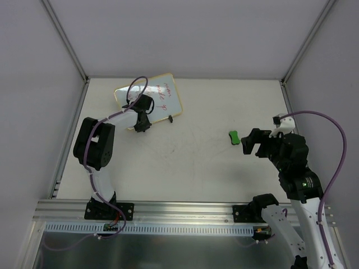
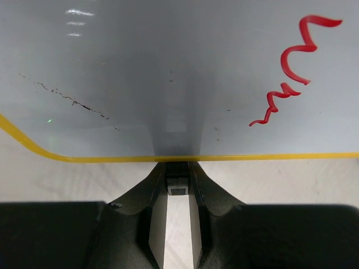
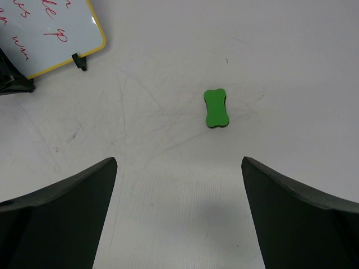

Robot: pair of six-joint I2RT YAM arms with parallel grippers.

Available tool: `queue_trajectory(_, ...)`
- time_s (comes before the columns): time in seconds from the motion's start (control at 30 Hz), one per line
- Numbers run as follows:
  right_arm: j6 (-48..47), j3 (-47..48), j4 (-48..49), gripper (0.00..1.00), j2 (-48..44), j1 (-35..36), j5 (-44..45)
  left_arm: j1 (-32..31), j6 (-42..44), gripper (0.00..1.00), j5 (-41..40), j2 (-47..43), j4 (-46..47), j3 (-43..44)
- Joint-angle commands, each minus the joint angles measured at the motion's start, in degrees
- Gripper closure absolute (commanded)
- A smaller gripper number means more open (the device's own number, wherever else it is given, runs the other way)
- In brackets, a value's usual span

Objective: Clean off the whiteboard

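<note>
The whiteboard [image 1: 160, 96], yellow-framed with red handwriting, lies tilted at the far left of the table. It fills the top of the left wrist view [image 2: 168, 73] and shows at the top left of the right wrist view [image 3: 56, 33]. My left gripper [image 1: 141, 122] is at its near edge, jaws nearly together on a small black foot [image 2: 178, 184] under the frame. The green bone-shaped eraser [image 1: 234, 137] lies on the table right of centre. My right gripper [image 1: 252, 144] is open and empty, just right of the eraser, which lies ahead of its fingers [image 3: 216, 108].
The board's second black foot [image 1: 170, 118] sticks out at its near right corner. Grey walls enclose the table on three sides. An aluminium rail [image 1: 185, 210] runs along the near edge by the arm bases.
</note>
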Motion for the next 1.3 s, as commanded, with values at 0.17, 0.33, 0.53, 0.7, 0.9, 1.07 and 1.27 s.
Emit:
queue_trajectory(0.17,1.59,-2.16,1.85,0.01,-0.66,0.34,3.26,-11.28,-5.54,1.0,3.72,-9.77,-1.04,-8.33)
queue_trajectory(0.33,3.0,-4.79,1.84,0.01,-1.1,0.34,3.78,-18.22,-9.23,1.0,2.23,-11.98,-1.13,-12.63)
queue_trajectory(0.53,5.11,-6.73,0.88,0.01,1.96,0.34,6.16,-25.35,-14.77,1.0,0.74,-14.18,-1.13,-16.42)
queue_trajectory(0.7,8.8,-6.38,0.88,0.01,9.43,0.34,8.96,-29.65,-17.58,1.0,0.38,-15.06,-1.65,-18.35)
queue_trajectory(0.9,8.63,-2.52,3.42,0.05,24.71,0.26,13.36,-32.65,-18.9,1.0,0.47,-15.32,-2.0,-19.58)
queue_trajectory(1.07,7.57,-0.94,10.35,0.18,34.74,0.17,13.19,-33.44,-19.26,1.0,0.29,-16.81,-2.36,-20.55)
queue_trajectory(1.27,4.95,4.25,13.35,0.22,48.11,-0.1,12.49,-33.97,-19.87,1.0,0.82,-18.84,-2.71,-21.34)
